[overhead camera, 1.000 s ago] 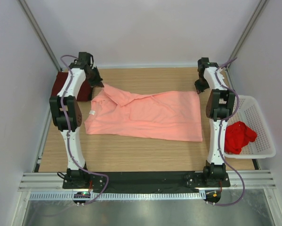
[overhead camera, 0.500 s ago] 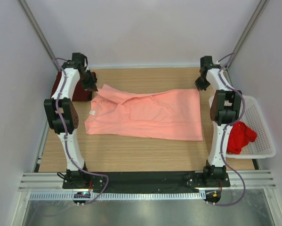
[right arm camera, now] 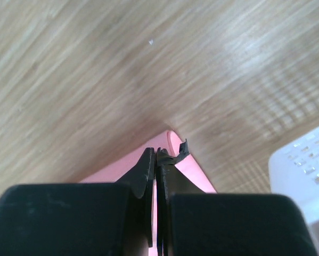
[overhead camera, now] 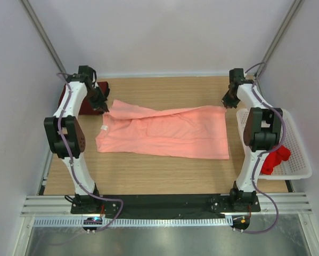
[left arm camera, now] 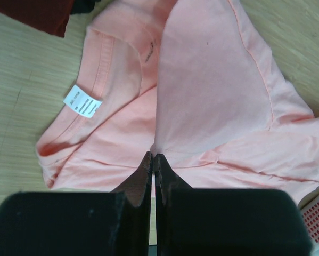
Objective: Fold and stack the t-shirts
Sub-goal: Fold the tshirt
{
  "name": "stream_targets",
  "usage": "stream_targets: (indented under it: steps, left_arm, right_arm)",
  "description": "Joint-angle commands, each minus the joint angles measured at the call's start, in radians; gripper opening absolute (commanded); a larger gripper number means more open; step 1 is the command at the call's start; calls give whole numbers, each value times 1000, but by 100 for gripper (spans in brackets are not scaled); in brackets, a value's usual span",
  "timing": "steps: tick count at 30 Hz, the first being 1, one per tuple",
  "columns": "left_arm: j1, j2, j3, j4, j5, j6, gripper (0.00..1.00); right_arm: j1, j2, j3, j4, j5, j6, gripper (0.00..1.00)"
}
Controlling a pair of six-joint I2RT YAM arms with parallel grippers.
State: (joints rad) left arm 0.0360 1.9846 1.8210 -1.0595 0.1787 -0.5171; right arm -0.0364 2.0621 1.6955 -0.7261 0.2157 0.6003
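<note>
Table [overhead camera: 148, 176] carries your salmon-pink t-shirt [overhead camera: 164, 133], partly folded, its far edge held up btwn both sets of fingers. White basket [overhead camera: 296, 133] w/ the bright red t-shirt [overhead camera: 279, 157] sits just outboard of your right gripper [right arm camera: 156, 152]. Dark maroon t-shirt [left arm camera: 37, 13] lies just outboard of your left gripper [left arm camera: 153, 157]. Both grippers are pinched tight on salmon cloth: left on a folded-over edge, right on a corner.

Soft, even light fills the overhead view with faint shadows, a pale sheen streaks the table [right arm camera: 244, 53] at the right wrist view's upper right, the salmon-pink t-shirt [left arm camera: 212, 96] shows sharp in the left wrist view, and both wrist views' bottom edges seem slightly blurred.
</note>
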Motion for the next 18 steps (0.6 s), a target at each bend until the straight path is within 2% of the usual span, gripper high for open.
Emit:
stream_targets:
  steps: [1,13,18]
  left_arm:
    - [8,-95,-31,6,28,-4,0]
    - [11,-185,-232,0,-53,19,0]
    - [12,-208,-279,3,-65,28,0]
  right_arm:
    - [-2,-112,-83,62,-13,-56,1]
    - [-2,-250,-287,93,48,-86,1]
    - [0,-315,-384,154,10,-100,1]
